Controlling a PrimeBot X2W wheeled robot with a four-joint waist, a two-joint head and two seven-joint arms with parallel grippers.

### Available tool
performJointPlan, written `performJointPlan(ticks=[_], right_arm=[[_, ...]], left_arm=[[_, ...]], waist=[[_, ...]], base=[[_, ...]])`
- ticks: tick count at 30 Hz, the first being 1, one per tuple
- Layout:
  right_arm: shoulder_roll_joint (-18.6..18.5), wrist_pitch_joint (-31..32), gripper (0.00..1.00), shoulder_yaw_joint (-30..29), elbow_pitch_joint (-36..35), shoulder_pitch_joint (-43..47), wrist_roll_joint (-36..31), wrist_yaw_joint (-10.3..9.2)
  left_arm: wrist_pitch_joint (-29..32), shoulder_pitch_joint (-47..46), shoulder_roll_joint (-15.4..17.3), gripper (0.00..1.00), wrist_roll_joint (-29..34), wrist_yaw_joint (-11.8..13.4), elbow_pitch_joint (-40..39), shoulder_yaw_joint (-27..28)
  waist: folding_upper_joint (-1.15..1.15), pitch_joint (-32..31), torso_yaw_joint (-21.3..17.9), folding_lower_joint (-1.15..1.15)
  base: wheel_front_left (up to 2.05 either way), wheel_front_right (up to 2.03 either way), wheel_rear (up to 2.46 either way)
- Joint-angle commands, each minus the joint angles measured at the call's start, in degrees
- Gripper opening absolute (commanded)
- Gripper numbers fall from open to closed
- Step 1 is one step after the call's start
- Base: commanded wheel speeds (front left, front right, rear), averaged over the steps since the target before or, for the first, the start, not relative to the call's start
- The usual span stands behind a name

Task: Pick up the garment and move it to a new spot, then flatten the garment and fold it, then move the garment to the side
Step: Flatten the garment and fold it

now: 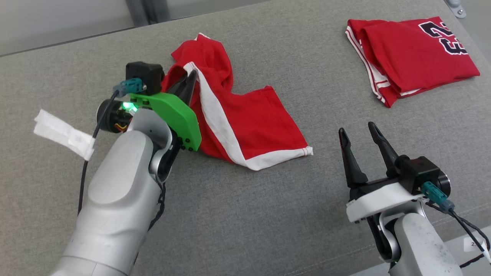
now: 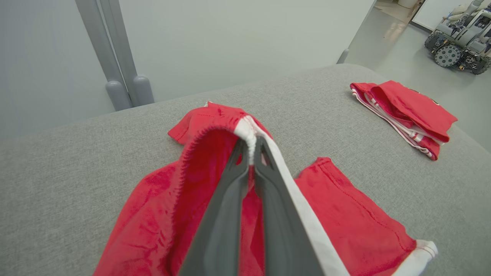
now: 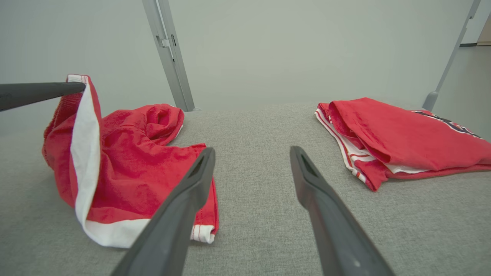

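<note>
The left pincer (image 1: 190,82) pinches the white band of the red garment (image 1: 261,122), which lies crumpled at the middle of the bench (image 1: 268,214). The right pincer (image 1: 356,129) stands open, near right. Held by so thin an edge, the cloth could slip free on lifting, or drag and bunch.
</note>
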Motion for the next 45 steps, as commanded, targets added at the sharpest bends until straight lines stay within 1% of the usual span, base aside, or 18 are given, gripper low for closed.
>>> performJointPlan(ticks=[1,3,5,9,13,16,21,27,31,32,33,34,35,38,39,40,45], right_arm=[[-0.9,-0.1,1.00,-0.1,0.3,0.9,-0.4,-0.10],[-1.6,-0.1,1.00,-0.2,0.6,1.5,-0.3,-0.10],[-2.7,-0.1,1.00,-0.1,1.0,2.3,-0.4,-0.10],[-4.8,-0.1,1.00,0.9,2.2,3.5,0.4,-0.10],[-6.6,-0.1,1.00,2.9,4.1,2.9,1.4,-0.10],[-7.6,-0.2,1.00,5.5,7.5,1.1,1.1,-0.10],[-7.9,-0.1,1.00,10.0,13.9,-3.7,1.3,-0.10],[-8.2,-0.1,1.00,14.5,20.7,-8.2,3.1,-0.10],[-8.1,-0.1,1.00,16.0,22.7,-9.7,3.8,-0.10],[-8.2,-0.1,0.97,16.4,23.0,-10.0,4.0,-0.10],[-8.3,-0.1,0.78,16.8,23.3,-10.2,4.1,-0.10],[-8.4,-0.1,0.55,17.0,23.5,-10.5,4.3,-0.10],[-8.4,-0.1,0.45,17.1,23.5,-10.6,4.4,-0.10],[-8.6,-0.1,0.24,17.5,23.7,-10.6,4.6,-0.10],[-8.6,-0.1,0.14,17.6,23.8,-10.6,4.7,-0.10],[-8.7,-0.1,0.00,17.7,23.9,-10.6,4.7,-0.10],[-9.0,-0.1,0.00,17.0,23.6,-10.7,4.9,-0.10]], left_arm=[[-1.1,2.4,1.0,0.00,-0.8,-0.2,-1.5,0.5],[-2.3,5.0,2.2,0.00,-1.5,-0.2,-4.0,1.1],[-3.3,8.2,3.1,0.00,-2.6,0.4,-6.8,2.1],[-4.1,14.7,5.0,0.00,-3.4,2.1,-12.8,3.6],[-3.5,19.7,5.9,0.00,-4.6,3.7,-17.3,4.3],[-3.4,22.1,6.0,0.00,-5.1,4.8,-19.8,4.6],[-4.0,24.5,5.5,0.00,-5.7,6.0,-22.5,4.8],[-4.0,25.4,5.0,0.00,-5.8,6.3,-23.8,4.2],[-4.2,25.8,5.0,0.00,-5.7,6.6,-24.2,4.1],[-4.3,25.9,5.0,0.00,-5.8,6.7,-24.2,4.0],[-4.3,26.0,5.0,0.00,-5.9,6.7,-24.2,4.0],[-4.2,26.1,5.0,0.00,-5.9,6.7,-24.3,3.9],[-4.3,26.2,5.0,0.00,-5.9,6.7,-24.3,3.9],[-4.4,26.5,5.1,0.00,-6.0,6.8,-24.4,3.8],[-4.5,26.6,5.2,0.00,-6.0,6.9,-24.3,3.8],[-4.6,26.8,5.3,0.00,-6.0,6.9,-24.3,3.8],[-5.4,27.6,5.5,0.00,-6.6,7.2,-24.4,4.4]], waist=[[0.00,-0.3,0.6,0.00],[0.00,-0.5,1.1,0.00],[0.00,-0.7,1.6,0.00],[0.00,-0.8,2.8,0.00],[0.00,-0.6,3.5,0.00],[0.00,-0.4,3.9,0.00],[0.00,0.3,5.1,0.00],[0.00,0.9,7.0,0.00],[0.00,0.9,7.9,0.00],[0.00,0.9,8.0,0.00],[0.00,0.9,8.2,0.00],[0.00,0.9,8.3,0.00],[0.00,0.9,8.4,0.00],[0.00,0.8,8.6,0.00],[0.00,0.7,8.6,0.00],[0.00,0.7,8.5,0.00],[0.00,0.2,8.1,0.00]], base=[[0.00,0.00,0.00],[0.00,0.00,0.00],[0.00,0.00,0.00],[0.00,0.00,0.00],[0.00,0.00,0.00],[0.00,0.00,0.00],[0.00,0.00,0.00],[0.00,0.00,0.00],[0.00,0.00,0.00],[0.00,0.00,0.00],[0.00,0.00,0.00],[0.00,0.00,0.00],[0.00,0.00,0.00],[0.00,0.00,0.00],[0.00,0.00,0.00],[0.00,0.00,0.00],[0.00,0.00,0.00]])
